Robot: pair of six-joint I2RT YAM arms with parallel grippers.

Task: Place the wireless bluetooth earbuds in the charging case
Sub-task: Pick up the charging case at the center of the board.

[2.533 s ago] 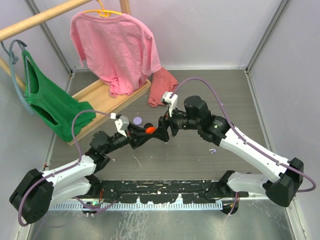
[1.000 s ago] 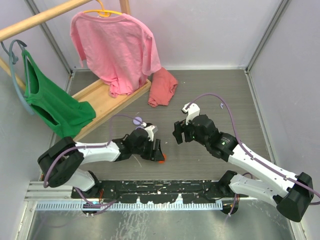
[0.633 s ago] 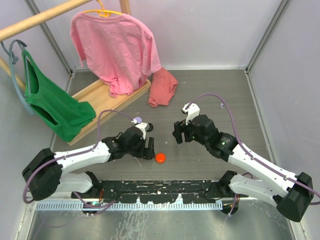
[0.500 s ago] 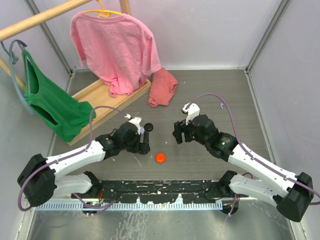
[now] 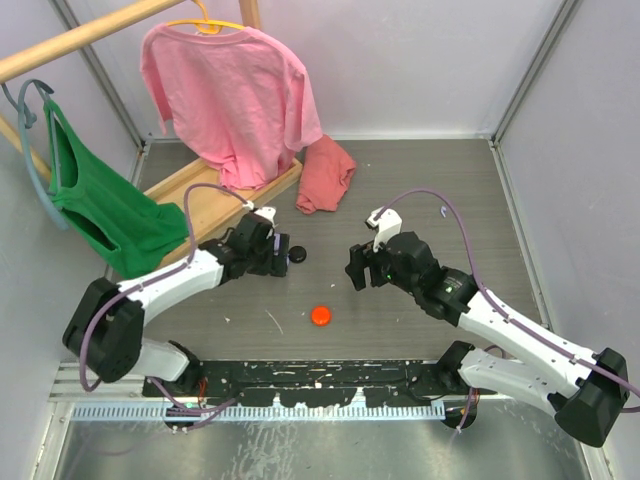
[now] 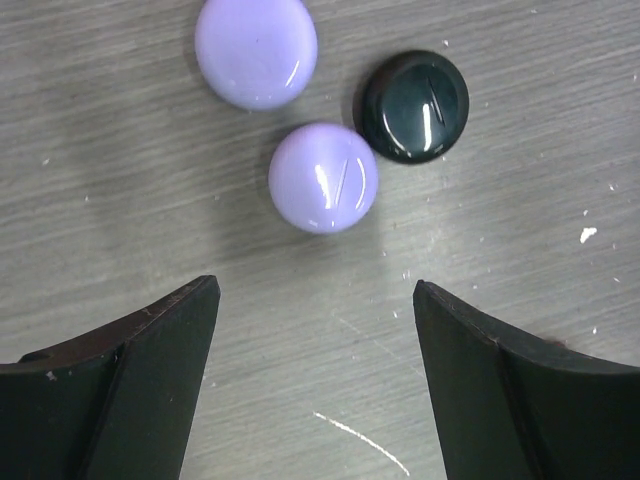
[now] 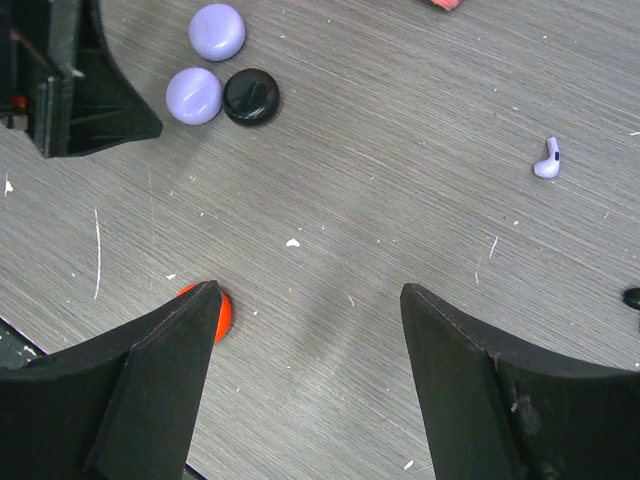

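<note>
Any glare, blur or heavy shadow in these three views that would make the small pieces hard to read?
Left wrist: sharp, with bright glare streaks on the nearer lavender puck and the black puck, though their outlines stay clear. Right wrist: the table grain is crisp under soft shadows, and the lavender earbud is tiny but legible. Top external: even light, and the orange puck is distinct.

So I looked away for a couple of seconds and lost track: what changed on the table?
The left gripper set the orange puck down near the front edge, let go, then moved farther out and left, open, towards the black puck and nearer lavender puck. The right gripper drew back, open. The pink shirt stayed put.
</note>
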